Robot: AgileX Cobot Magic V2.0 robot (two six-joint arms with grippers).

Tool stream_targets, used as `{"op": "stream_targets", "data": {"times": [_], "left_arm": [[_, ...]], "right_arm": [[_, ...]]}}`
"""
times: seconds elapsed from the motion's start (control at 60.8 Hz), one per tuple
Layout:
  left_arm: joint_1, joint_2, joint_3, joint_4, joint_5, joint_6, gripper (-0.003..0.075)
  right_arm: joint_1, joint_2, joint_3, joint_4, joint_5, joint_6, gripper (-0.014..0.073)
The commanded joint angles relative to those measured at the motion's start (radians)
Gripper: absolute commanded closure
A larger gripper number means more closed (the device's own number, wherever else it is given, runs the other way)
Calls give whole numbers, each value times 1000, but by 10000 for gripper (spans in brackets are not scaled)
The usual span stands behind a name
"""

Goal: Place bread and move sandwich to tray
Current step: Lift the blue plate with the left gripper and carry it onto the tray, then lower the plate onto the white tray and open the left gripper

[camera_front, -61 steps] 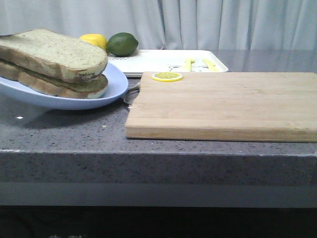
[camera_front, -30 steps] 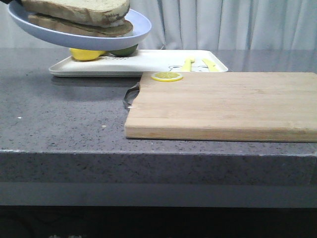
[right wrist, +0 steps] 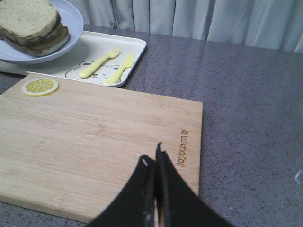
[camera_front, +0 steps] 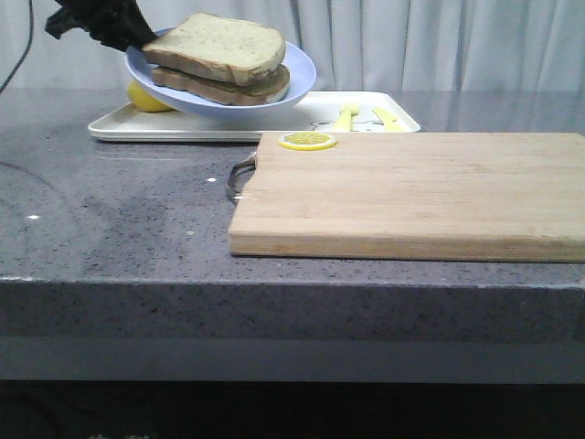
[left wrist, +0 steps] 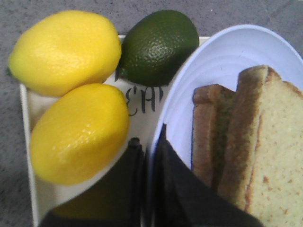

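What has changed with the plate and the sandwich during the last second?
The left claw, shut on the plate, lifted it with the sandwich off the counter and carried it back, over the tray. The cutting board, lemon slice and right claw stayed put.

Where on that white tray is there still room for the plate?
The tray is bare in its middle, between the fruit and the yellow fork and knife. The far-left corner is crowded: two lemons and a lime. The left claw grips the plate.
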Motion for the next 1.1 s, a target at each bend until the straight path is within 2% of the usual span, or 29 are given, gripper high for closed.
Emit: {"op": "stream_targets", "data": {"times": [0.0,0.296,0.707,0.773,1.003,1.085], "left_arm": [[-20,-23,-113,-104,-43,-35,738],[-48,44,-135,-109,-78,-35,738],[-46,67,-130,-37,-93,-35,727],[-46,67,-130,-34,-93,-35,696],[-34,67,-130,-10,-58,-35,472],[-22,67,-130,-10,-47,-35,437]], "right_arm": [[0,9,-28,11,-64,-8,671],[0,9,-28,11,-75,-8,671],[0,9,-28,10,-78,-8,671],[0,9,-28,10,-80,-8,671],[0,9,-28,10,-81,-8,671],[0,9,-28,10,-81,-8,671]]}}
